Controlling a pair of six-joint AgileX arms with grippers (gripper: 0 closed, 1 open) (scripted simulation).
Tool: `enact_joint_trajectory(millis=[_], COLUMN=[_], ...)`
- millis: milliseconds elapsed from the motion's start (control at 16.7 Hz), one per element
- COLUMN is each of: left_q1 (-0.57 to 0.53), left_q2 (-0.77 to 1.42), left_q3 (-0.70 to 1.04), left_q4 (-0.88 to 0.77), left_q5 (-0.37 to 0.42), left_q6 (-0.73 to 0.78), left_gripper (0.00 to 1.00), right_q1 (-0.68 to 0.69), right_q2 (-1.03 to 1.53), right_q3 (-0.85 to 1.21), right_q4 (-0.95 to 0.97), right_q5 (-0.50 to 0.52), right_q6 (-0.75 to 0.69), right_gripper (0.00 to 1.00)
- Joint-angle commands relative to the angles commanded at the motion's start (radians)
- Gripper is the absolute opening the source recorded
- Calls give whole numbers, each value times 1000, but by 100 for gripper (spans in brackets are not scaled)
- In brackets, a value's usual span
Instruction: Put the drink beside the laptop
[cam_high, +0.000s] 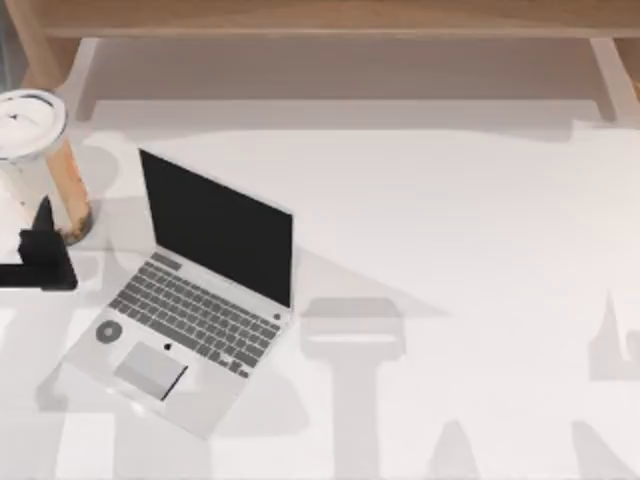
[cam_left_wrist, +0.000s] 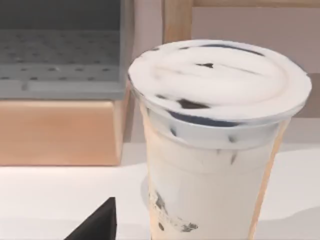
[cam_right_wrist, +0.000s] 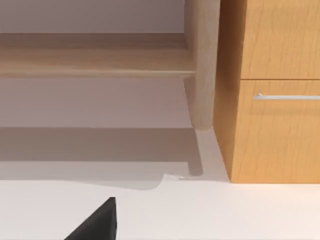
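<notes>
**Cup at the far left, laptop to its right**

At the left edge of the white table (cam_high: 450, 220), the drink (cam_high: 35, 160) stands upright, a tall clear cup of milky tan liquid under a round white lid. From the left wrist camera the same cup (cam_left_wrist: 215, 150) rises close in front, with dark pearls low in the liquid.

Just in front of the cup in the top view sits the left gripper (cam_high: 38, 255), a black shape touching or nearly touching the cup's base. Whether its fingers are spread or closed on the cup, I cannot tell.

Right of the drink, a short way apart, the laptop (cam_high: 190, 300) lies open and turned at an angle, black screen up, grey keys, trackpad and round sticker facing the near edge.

A wooden cabinet (cam_right_wrist: 270, 90) with a metal handle appears in the right wrist view.
</notes>
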Motion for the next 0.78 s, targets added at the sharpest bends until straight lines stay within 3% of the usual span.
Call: enact_joint_trajectory(millis=[360,780], left_q1=[7,5], left_q2=[346,382], left_q3=[48,51], left_q4=[264,295], left_q5=[17,19], left_q6=[3,3], left_gripper=[100,100], right_q1=[0,0], right_q2=[0,0], right_q3=[0,0], right_q4=[0,0], right_q5=[0,0], right_q6=[0,0], right_gripper=[100,100])
